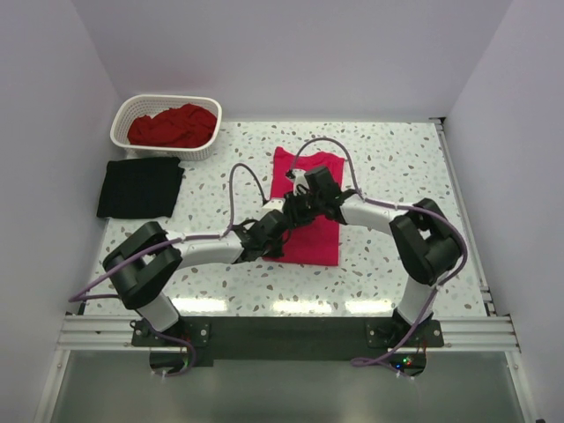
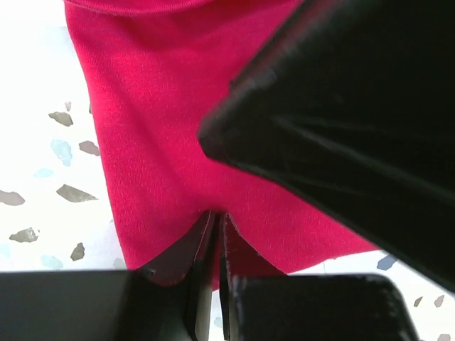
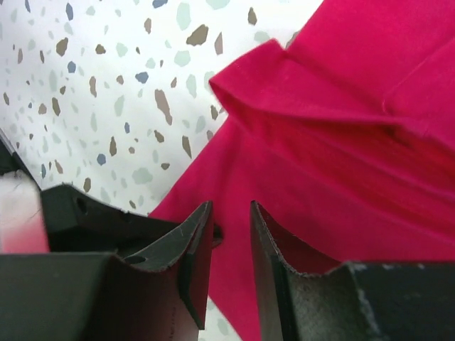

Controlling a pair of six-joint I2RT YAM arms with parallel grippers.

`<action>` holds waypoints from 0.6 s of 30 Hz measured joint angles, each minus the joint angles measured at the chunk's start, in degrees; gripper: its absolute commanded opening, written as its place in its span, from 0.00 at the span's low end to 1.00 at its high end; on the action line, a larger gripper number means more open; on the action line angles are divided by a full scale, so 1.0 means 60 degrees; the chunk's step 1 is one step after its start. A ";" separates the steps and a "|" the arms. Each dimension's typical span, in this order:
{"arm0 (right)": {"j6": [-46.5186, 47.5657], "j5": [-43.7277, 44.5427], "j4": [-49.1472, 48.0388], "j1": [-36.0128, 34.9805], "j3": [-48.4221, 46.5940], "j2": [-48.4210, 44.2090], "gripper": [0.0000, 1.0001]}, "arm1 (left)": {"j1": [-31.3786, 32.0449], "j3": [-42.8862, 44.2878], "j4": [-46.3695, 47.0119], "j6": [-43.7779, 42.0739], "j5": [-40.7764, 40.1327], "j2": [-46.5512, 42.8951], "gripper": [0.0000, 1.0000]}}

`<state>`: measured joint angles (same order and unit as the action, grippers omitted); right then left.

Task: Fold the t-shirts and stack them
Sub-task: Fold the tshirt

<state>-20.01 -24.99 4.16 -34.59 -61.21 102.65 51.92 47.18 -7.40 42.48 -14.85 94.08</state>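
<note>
The pinkish-red t-shirt [image 1: 308, 238] lies flat at the middle of the table [image 1: 397, 167], narrowed into a long strip. Its long axis runs from the near edge toward the far wall, leaning slightly right at the far end. The far end looks broader, so we take it for the shoulder end, though the arms hide much of it. The left pincer [image 2: 215, 227] sits at the strip's near end, its jaws drawn to a thin slit on the fabric, which we read as a pinch on the cloth. The right pincer [image 3: 229, 227] stands a little apart over a side edge beside a raised fold, with red cloth showing through the gap, and we cannot see it clamp anything. We judge the step to be the crosswise fold. To do it well, both pincers should take matching corners of one end and lift only enough to clear the cloth. They should then carry that end along the long axis and lay it square on the other. To the left lies the folded black t-shirt [image 1: 141, 187], well apart. Beyond it, the darker red t-shirt [image 1: 174, 126] is heaped in the white lattice basket [image 1: 132, 110].
</note>
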 measured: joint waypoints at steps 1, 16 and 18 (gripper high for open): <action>-0.0007 -0.0106 -0.0138 0.0004 0.0000 0.0098 0.31 | -0.0007 -0.0011 -0.0018 0.0029 0.0004 -0.0022 0.12; 0.0146 0.0295 -0.0135 0.1246 -0.4186 0.3034 0.35 | 0.0026 -0.0244 -0.0015 0.0219 0.0197 -0.0251 0.14; -0.0095 0.0266 -0.0229 0.1854 -0.4543 0.3042 0.36 | 0.0040 -0.0350 -0.0007 0.0284 0.0219 -0.0364 0.18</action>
<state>-20.58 -23.40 2.79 -23.46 -88.47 120.90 52.16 45.08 -7.44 44.18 -13.54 91.90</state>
